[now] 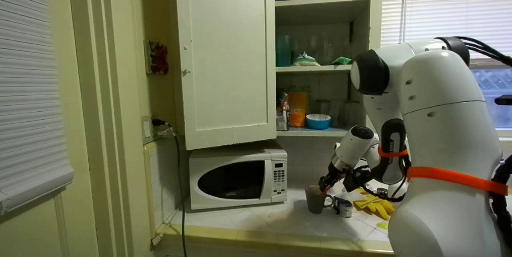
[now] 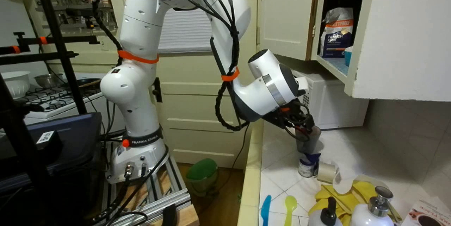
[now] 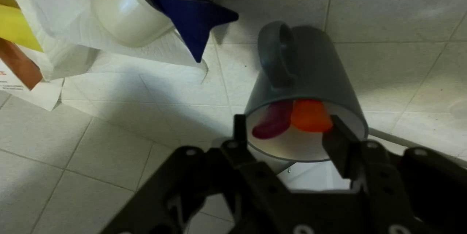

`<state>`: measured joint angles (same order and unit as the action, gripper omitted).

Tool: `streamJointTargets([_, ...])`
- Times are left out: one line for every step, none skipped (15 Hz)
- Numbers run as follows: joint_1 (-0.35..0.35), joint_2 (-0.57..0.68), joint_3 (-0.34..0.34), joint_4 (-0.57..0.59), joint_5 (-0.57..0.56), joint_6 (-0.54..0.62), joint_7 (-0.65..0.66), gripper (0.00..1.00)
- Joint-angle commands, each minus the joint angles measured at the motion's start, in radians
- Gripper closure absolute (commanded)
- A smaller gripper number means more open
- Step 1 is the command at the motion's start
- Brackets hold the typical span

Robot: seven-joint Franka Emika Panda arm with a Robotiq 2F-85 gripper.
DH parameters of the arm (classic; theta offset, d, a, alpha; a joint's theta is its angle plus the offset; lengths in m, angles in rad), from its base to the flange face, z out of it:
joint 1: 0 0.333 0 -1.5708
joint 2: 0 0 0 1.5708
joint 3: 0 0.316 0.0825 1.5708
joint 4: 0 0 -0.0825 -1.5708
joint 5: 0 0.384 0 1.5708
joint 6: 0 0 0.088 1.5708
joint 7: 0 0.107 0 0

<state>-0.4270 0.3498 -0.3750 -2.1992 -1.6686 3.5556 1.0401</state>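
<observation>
A grey mug [image 3: 310, 55] stands on the tiled counter, seen in both exterior views too. Inside it are a purple utensil end [image 3: 271, 121] and an orange one [image 3: 310, 115]. My gripper [image 3: 284, 123] is at the mug's mouth with its fingers well apart. In the wrist view the left finger appears just outside the rim; the right one overlaps the opening, close to the orange piece. Whether either finger touches anything I cannot tell. Near the mug's handle sit a small white jar [image 2: 306, 169] and a dark blue pointed piece [image 3: 197, 19].
A white microwave [image 1: 236, 177] stands beside the mug, below a hanging cabinet door [image 1: 228, 57]. Yellow gloves [image 2: 338, 198], a paper roll [image 2: 327, 172], a blue knife [image 2: 266, 209], a green spoon [image 2: 290, 206] and a pump bottle [image 2: 370, 215] lie or stand along the counter.
</observation>
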Motion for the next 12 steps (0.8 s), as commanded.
streamJointTargets([0.013, 0.017, -0.011, 0.023, -0.056, 0.001, 0.039, 0.62])
streamJointTargets([0.015, 0.017, -0.012, 0.023, -0.064, -0.001, 0.042, 0.5])
streamJointTargets([0.017, 0.018, -0.013, 0.023, -0.069, -0.001, 0.044, 0.4])
streamJointTargets([0.019, 0.02, -0.014, 0.024, -0.074, -0.002, 0.046, 0.36])
streamJointTargets([0.02, 0.021, -0.015, 0.024, -0.078, -0.002, 0.048, 0.3])
streamJointTargets([0.021, 0.023, -0.016, 0.024, -0.082, -0.002, 0.05, 0.3])
streamJointTargets([0.022, 0.025, -0.017, 0.025, -0.085, -0.001, 0.053, 0.37])
streamJointTargets([0.023, 0.027, -0.018, 0.025, -0.089, 0.0, 0.054, 0.43])
streamJointTargets([0.025, 0.028, -0.019, 0.026, -0.092, 0.001, 0.056, 0.61])
streamJointTargets([0.026, 0.029, -0.02, 0.027, -0.096, 0.002, 0.059, 0.69])
streamJointTargets([0.027, 0.028, -0.021, 0.027, -0.101, 0.002, 0.062, 0.78])
streamJointTargets([0.028, 0.029, -0.023, 0.028, -0.105, 0.003, 0.065, 0.82])
